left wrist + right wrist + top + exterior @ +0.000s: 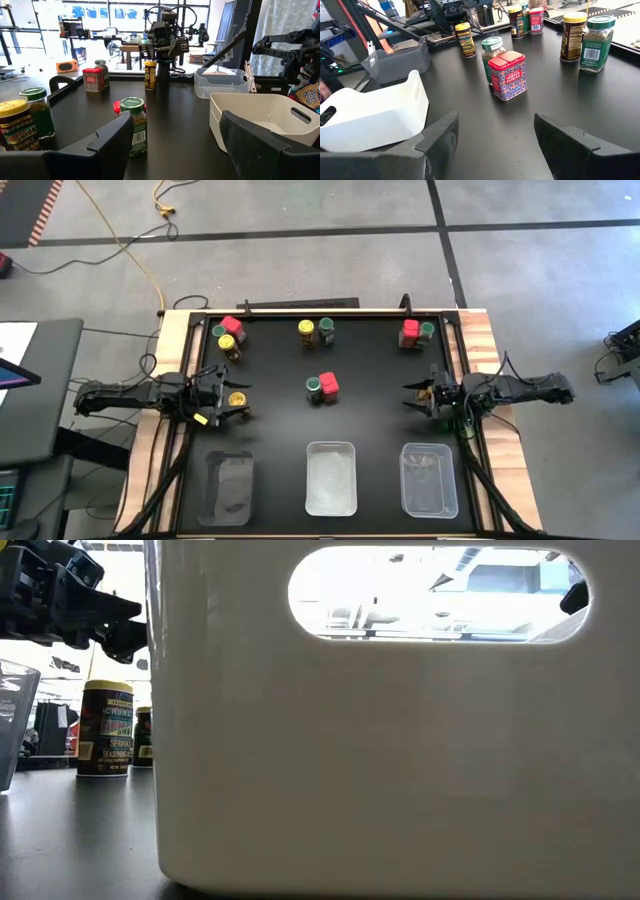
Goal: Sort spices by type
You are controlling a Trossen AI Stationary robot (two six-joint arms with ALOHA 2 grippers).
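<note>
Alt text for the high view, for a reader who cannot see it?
Spice jars stand in small mixed groups on a black table, with three trays empty along its near edge. The left gripper hovers near a yellow-lidded jar; the right gripper waits open, empty.

The flat worktop [370, 420] is matt black, edged with pale wooden boards [170, 340]. Small dark glass spice jars carry round yellow lids [237, 398], round green lids [314, 385] and square red lids [329, 383]. The red-lidded tin-like jar [508, 75] at the middle has a blue-and-white patterned body with a red label. The yellow-lidded jar [106, 728] shows a yellow, black and multicoloured label. Three rectangular plastic trays [331, 477] along the near edge look smoky grey, white and clear. A yellow cable [130, 250] crosses the grey floor [300, 205].
</note>
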